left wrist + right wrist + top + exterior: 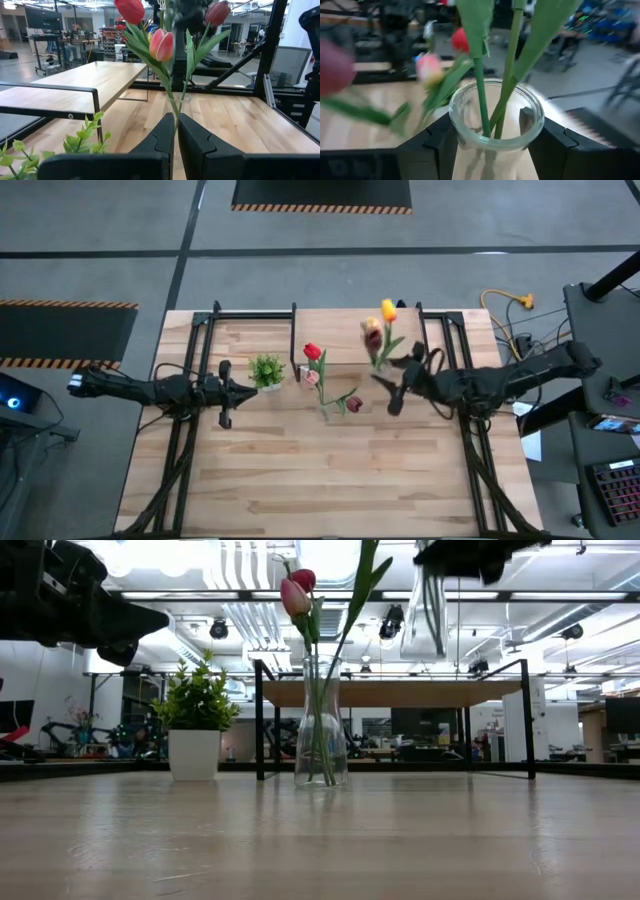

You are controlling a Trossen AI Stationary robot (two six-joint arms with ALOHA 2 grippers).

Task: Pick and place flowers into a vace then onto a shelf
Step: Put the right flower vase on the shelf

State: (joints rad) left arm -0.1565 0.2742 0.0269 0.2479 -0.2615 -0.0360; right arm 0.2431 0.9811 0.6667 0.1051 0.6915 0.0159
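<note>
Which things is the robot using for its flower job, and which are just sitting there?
For the job:
- flowers
- glass vase
- shelf
- right claw, holding a vase

Just sitting there:
- potted plant
- left claw, waiting shut beside the plant

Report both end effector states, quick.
Left end effector: shut, holding nothing.
Right end effector: partly closed, clamped on a glass vase; the flowers have their stems in the vase.

Grey floor (90, 240) surrounds the light-wood desk (330, 470); hazard-striped black mats (322, 194) lie beyond its far edge and left side (orange-and-black borders); bright ceiling lights (165, 552) overhead.
</note>
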